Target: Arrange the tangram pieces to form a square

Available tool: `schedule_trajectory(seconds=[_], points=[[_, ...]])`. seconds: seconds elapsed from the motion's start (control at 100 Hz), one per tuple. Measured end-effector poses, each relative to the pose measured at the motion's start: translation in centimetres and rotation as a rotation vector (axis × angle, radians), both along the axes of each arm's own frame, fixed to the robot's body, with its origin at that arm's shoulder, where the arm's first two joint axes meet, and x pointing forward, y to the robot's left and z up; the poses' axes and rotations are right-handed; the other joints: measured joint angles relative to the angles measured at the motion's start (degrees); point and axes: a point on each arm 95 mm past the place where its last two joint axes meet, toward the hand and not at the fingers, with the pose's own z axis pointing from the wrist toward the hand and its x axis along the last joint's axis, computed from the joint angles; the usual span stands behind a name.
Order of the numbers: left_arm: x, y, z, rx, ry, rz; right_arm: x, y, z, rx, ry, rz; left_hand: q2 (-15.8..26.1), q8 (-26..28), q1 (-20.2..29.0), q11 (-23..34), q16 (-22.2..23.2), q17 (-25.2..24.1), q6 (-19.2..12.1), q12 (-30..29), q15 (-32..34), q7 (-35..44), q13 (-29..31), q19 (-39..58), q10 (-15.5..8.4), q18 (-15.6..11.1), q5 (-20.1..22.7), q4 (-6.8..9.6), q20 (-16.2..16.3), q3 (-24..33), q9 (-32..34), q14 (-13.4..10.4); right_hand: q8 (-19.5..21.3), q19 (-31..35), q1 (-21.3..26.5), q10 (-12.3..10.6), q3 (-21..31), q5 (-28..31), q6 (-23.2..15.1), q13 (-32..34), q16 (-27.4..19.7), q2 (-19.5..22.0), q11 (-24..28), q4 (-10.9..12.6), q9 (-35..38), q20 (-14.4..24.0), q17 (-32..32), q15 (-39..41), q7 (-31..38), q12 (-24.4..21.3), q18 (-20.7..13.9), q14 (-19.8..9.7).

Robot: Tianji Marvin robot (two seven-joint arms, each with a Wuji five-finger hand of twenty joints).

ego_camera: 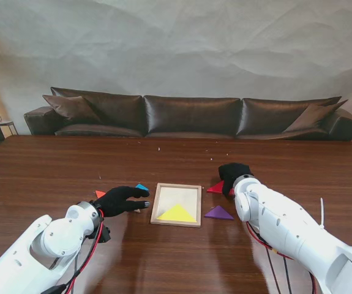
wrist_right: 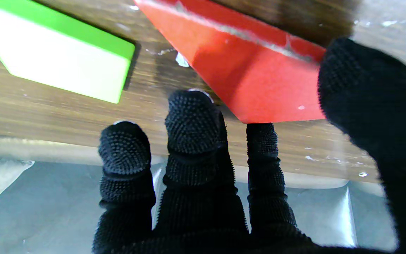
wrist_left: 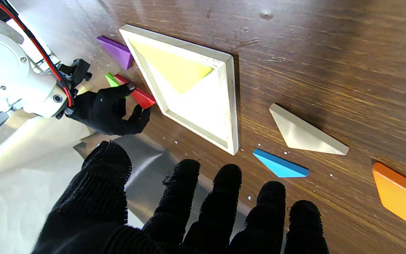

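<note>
- The red triangle [wrist_right: 259,77] sits right of centre in the stand view, just right of the wooden tray [ego_camera: 176,187]. Our right hand [ego_camera: 232,176] is on it: in the right wrist view the thumb presses one edge and a fingertip [wrist_right: 261,135] meets its corner, so we read this as a pinch forming, though we cannot tell whether the piece has left the table.
- We judge the pieces to be light, rigid painted wood, thin and flat, with smooth faces likely to slip. The short side walls are the place to grip, thumb against fingers on opposite edges; tipping a piece up first may help.
- A green piece [wrist_right: 58,60] lies just beside the red one, apart from it. A purple triangle [ego_camera: 218,213] lies lower right of the tray.
- The tray, at frame centre, already holds a yellow triangle [ego_camera: 177,213] in its lower half; the rest shows bare.
- Left of the tray, our left hand [ego_camera: 124,199] hovers with fingers spread, holding nothing. Near it are a blue piece [wrist_left: 280,165], a plain wooden triangle [wrist_left: 305,134] and an orange piece [wrist_left: 400,197], all apart from one another.
- The table [ego_camera: 53,165] is dark polished wood, glossy and scuffed with small specks; pieces should slide easily on it.
- Across the upper frame stands a dark leather sofa [ego_camera: 191,115] before a pale, creased backdrop [ego_camera: 176,43].
</note>
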Motion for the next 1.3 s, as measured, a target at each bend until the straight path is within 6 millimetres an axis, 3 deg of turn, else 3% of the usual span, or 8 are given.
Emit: schedule_trajectory(seconds=[0.1, 0.33, 0.72, 0.85, 1.14, 1.21, 1.23, 1.3], points=[[0.00, 0.00, 0.00, 0.000, 0.000, 0.000, 0.04, -0.02, -0.16, -0.004, -0.009, 0.010, 0.00, 0.00, 0.00, 0.00, 0.00, 0.00, 0.00, 0.00, 0.00, 0.00, 0.00, 0.00, 0.00, 0.00, 0.06, 0.00, 0.00, 0.00, 0.00, 0.00, 2.39, 0.00, 0.32, 0.04, 0.00, 0.06, 0.02, -0.43, 0.03, -0.08, 1.40, -0.02, 0.08, 0.00, 0.00, 0.02, 0.65, 0.45, 0.00, -0.12], [0.02, -0.07, -0.03, 0.000, 0.002, -0.001, 0.02, 0.12, -0.33, -0.039, -0.026, 0.039, 0.00, 0.24, 0.00, 0.00, 0.00, 0.00, 0.02, 0.00, 0.00, 0.10, 0.00, 0.00, 0.00, 0.00, 0.67, 0.00, 0.00, 0.00, 0.08, 0.00, 8.75, 0.00, -1.41, -0.12, 1.80, 1.41, -1.38, -13.86, -1.25, -2.60, 0.26, 0.00, -9.92, 0.00, -0.90, -8.39, 1.88, 0.54, -0.48, 4.12], [0.03, -0.06, -0.04, 0.000, 0.003, 0.000, -0.06, 0.17, -0.35, -0.044, -0.029, 0.045, 0.00, 0.24, 0.00, 0.14, 0.01, 0.00, 0.03, 0.06, 0.00, 0.10, 0.00, 0.00, 0.01, 0.00, 1.07, 0.00, 0.00, 0.00, 0.61, 0.01, 21.19, -0.01, -1.52, 3.53, 2.44, 1.42, -2.56, -25.26, -7.63, -3.60, 0.69, 0.76, -20.43, -0.92, -0.95, -16.20, 3.23, 0.45, -0.74, 7.41], [0.03, -0.06, -0.05, -0.001, 0.003, 0.001, -0.11, 0.07, -0.38, -0.044, -0.025, 0.049, 0.00, 0.32, 0.00, 0.14, 0.01, 0.00, 0.04, 0.06, 0.00, 0.10, 0.00, 0.00, 0.01, 0.00, 1.27, 0.00, 0.00, 0.00, 0.61, 0.01, 23.22, -0.02, -1.96, 3.57, 3.29, 1.75, -2.65, -25.18, -8.37, -3.75, 0.67, 0.83, -20.16, -0.93, -0.95, -17.00, 3.24, -0.02, -0.75, 8.63], [0.01, 0.04, -0.08, 0.000, 0.004, 0.004, -0.06, -0.03, -0.41, -0.030, -0.013, 0.065, 0.00, 0.32, 0.00, 0.14, 0.01, 0.00, 0.14, 0.07, 0.36, 0.10, 0.02, 0.00, 0.02, 0.00, 1.84, 0.00, 0.00, 0.00, 0.61, 0.02, 29.66, -0.02, -1.26, 3.92, 3.68, 5.41, -2.68, -16.60, -8.19, -7.49, -6.53, 0.86, -4.79, -0.93, -0.97, -18.78, 3.32, -2.23, -0.75, 8.84], [0.00, 0.05, -0.08, 0.000, 0.004, 0.004, 0.00, 0.03, -0.36, -0.027, -0.009, 0.071, 0.00, 0.32, 0.00, 0.14, 0.01, 0.00, 0.15, 0.07, 0.38, 0.14, 0.03, 0.00, 0.02, 0.00, 2.08, 0.00, 0.00, 0.00, 0.61, 0.02, 34.36, -0.03, -2.13, 5.65, 2.34, 9.66, -4.67, -15.10, -7.56, -9.68, -9.22, -3.37, -2.93, -0.93, -0.95, -18.80, 18.72, -2.89, -0.75, 8.70], [0.00, 0.05, -0.08, 0.000, 0.005, 0.004, 0.00, 0.07, -0.36, -0.027, -0.009, 0.074, 0.00, 0.32, 0.00, 0.14, 0.01, 0.00, 0.15, 0.07, 0.38, 0.18, 0.03, 0.00, 0.02, 0.00, 2.10, 0.00, 0.00, 0.00, 0.61, 0.02, 34.18, -0.02, -1.79, 6.27, 2.70, 14.53, -7.60, -14.16, -7.43, -8.29, -9.48, -3.12, -2.80, -0.93, -0.95, -18.73, 22.71, -3.01, -0.76, 8.43], [0.00, 0.06, -0.08, 0.001, 0.005, 0.004, 0.00, 0.20, -0.38, -0.021, -0.007, 0.081, 0.00, 0.32, 0.00, 0.14, 0.01, 0.00, 0.16, 0.07, 0.38, 0.36, 0.04, 0.00, 0.03, 0.00, 2.14, 0.00, 0.00, 0.00, 0.61, 0.03, 34.95, 0.50, -0.63, 8.01, 2.74, 17.74, -9.70, -11.66, -6.46, -8.43, -11.90, -2.74, -1.12, -0.93, -0.93, -18.00, 27.18, -3.70, -1.22, 7.56]])
